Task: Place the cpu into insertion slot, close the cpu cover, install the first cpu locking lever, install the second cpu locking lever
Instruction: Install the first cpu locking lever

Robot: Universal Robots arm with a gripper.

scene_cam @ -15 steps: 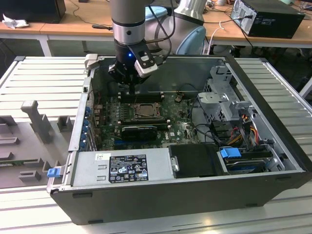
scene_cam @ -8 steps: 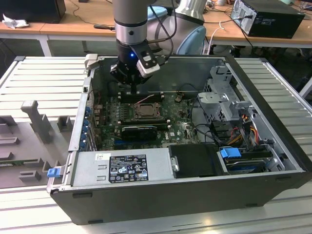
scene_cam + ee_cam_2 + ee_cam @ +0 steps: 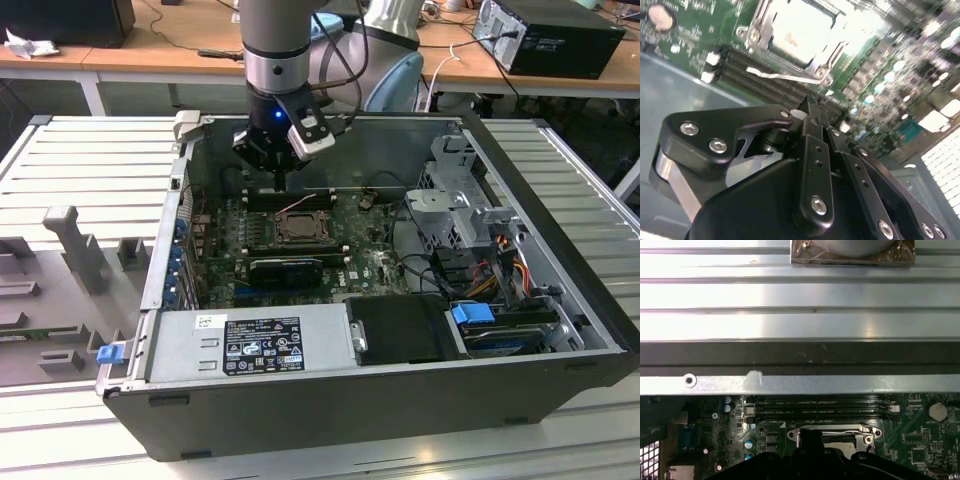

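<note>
The black two-fingered gripper (image 3: 279, 172) on the grey arm hangs inside the open dark-grey computer case (image 3: 330, 400), just above the green motherboard (image 3: 225, 265) at the far edge of the square black-framed insertion slot (image 3: 300, 226). In the second wrist view its jaws are closed together, their tips (image 3: 812, 111) meeting with nothing between them, beside the long black memory slots (image 3: 765, 82).

The small square cpu with its silver-grey metal face (image 3: 800, 30) lies flat in the socket. The thin silver metal cpu cover (image 3: 760, 37) is folded down around it, framing the chip through its square cut-out. A thin silver wire locking lever (image 3: 785, 76) stands raised at an angle from a corner of the cover nearest the jaws, out over the memory slots; it is not latched.

The case rests on a ribbed pale metal surface (image 3: 90, 160); in the exterior view, a black expansion card (image 3: 287, 268) lies nearer the camera than the socket.
</note>
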